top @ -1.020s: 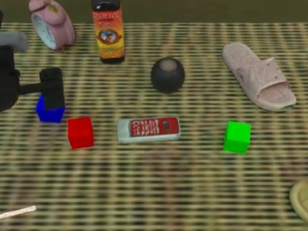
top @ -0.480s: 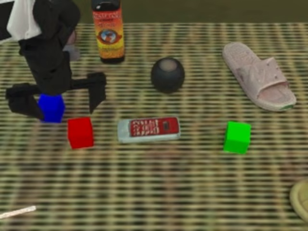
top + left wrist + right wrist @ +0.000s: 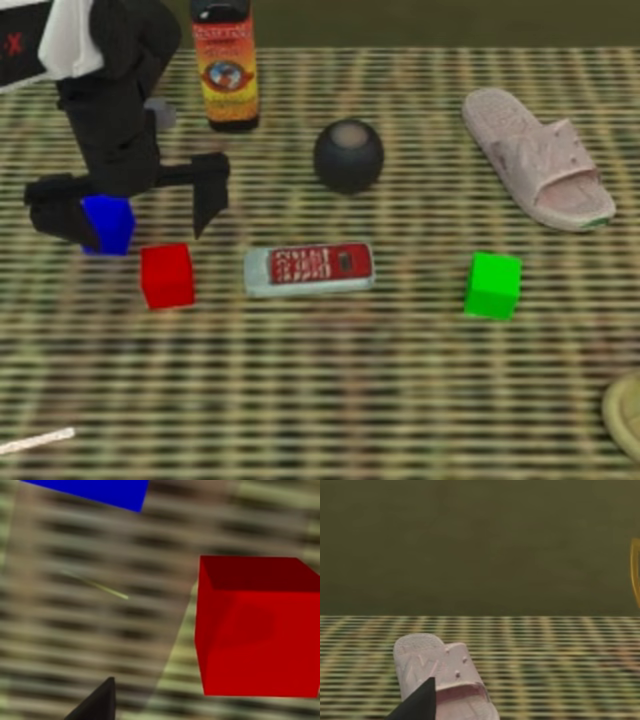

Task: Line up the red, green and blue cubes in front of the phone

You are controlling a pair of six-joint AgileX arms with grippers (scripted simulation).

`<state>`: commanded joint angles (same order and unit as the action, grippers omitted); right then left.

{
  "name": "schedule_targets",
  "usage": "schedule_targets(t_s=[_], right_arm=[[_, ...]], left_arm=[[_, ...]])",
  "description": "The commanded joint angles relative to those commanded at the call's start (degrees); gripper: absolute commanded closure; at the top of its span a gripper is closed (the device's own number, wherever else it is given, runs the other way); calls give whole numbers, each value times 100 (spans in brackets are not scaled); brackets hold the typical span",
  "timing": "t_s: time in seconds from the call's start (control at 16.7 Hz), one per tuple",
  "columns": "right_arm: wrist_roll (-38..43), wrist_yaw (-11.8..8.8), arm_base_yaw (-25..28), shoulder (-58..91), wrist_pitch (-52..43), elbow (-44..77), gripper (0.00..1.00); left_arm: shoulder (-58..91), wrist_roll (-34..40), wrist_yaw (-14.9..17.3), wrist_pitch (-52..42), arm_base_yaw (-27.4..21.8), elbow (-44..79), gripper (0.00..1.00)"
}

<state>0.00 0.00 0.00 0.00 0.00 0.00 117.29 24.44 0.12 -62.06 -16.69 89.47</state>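
The blue cube (image 3: 110, 225) lies at the left, partly under my left gripper (image 3: 130, 205), which hangs above it open, fingers spread wide to either side. Just right of it and nearer the front sits the red cube (image 3: 167, 275). The left wrist view shows the red cube (image 3: 255, 630) close up, a corner of the blue cube (image 3: 100, 490) and one dark fingertip (image 3: 97, 702). The phone (image 3: 310, 268) lies face up at the centre, with the green cube (image 3: 493, 285) to its right. My right arm is outside the top view.
A sauce bottle (image 3: 224, 65) stands at the back, and a dark round speaker (image 3: 348, 155) behind the phone. A pink slipper (image 3: 540, 160) lies back right, also in the right wrist view (image 3: 445, 675). A yellowish rim (image 3: 625, 415) is at the right edge, a white stick (image 3: 35, 441) front left.
My left arm swung in from the left edge over the blue cube, fingers spread wide, then shifted slightly right. The cubes and the phone have not moved.
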Motion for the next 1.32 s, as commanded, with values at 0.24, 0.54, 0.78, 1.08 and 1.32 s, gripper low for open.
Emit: schedule_targets(t_s=[0.24,0.54,0.78,1.08,1.32], right_arm=[[0,0,0,0,0,0,0],[0,0,0,0,0,0,0],[0,0,0,0,0,0,0],[0,0,0,0,0,0,0],[0,0,0,0,0,0,0]], left_arm=[[187,-17,0,419,-14,-260,0],[687,-15,4,1587,-20,-875,0],[784,-13,5,1753,-22,-980,0],[784,-13,5,1753,-22,-980,30],[784,-13,5,1753,-22,-980,60]])
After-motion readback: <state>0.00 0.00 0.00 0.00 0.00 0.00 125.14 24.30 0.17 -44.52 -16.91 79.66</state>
